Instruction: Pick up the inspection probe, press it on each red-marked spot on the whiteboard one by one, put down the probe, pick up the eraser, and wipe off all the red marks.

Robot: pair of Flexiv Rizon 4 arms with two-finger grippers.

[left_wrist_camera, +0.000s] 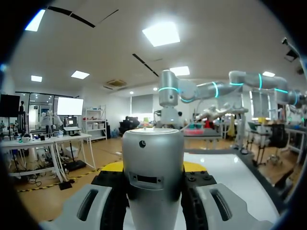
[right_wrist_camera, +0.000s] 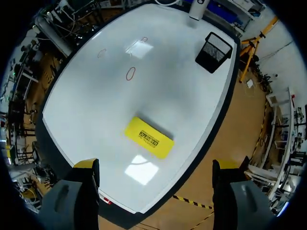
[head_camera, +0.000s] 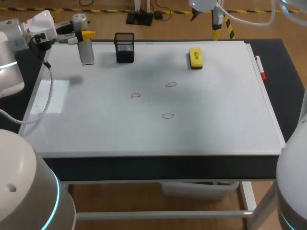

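Currently my left gripper [left_wrist_camera: 153,189] is closed on the probe [left_wrist_camera: 153,158], a silver-grey cylinder clamped between both fingers and standing roughly upright. The grasp sits on the body, which leaves the lower end free for pressing. In the head view this gripper is at the far left corner of the whiteboard [head_camera: 96,129], well apart from the marks. The probe's lower end does not touch the board. Judgement: the pick-up is done and pressing has not yet begun.

My right gripper [right_wrist_camera: 156,165] is spread wide and holds nothing. It hangs above the far right part of the board, with the yellow eraser [right_wrist_camera: 148,137] lying flat just ahead of its fingers. It is on its way to grasp the eraser for the wiping step.

Three red marks [head_camera: 136,96], small ovals, sit near the middle of the board, apart from one another. A black mesh holder [head_camera: 124,47] stands at the far edge, between probe and eraser. A red marker [head_camera: 260,67] lies off the board on the dark tabletop [head_camera: 283,72], beside the board's right edge.

Labelling: the eraser carries dark print on its upper face, not transcribed here. The probe shows a small slot and a round hole, with no legible writing.
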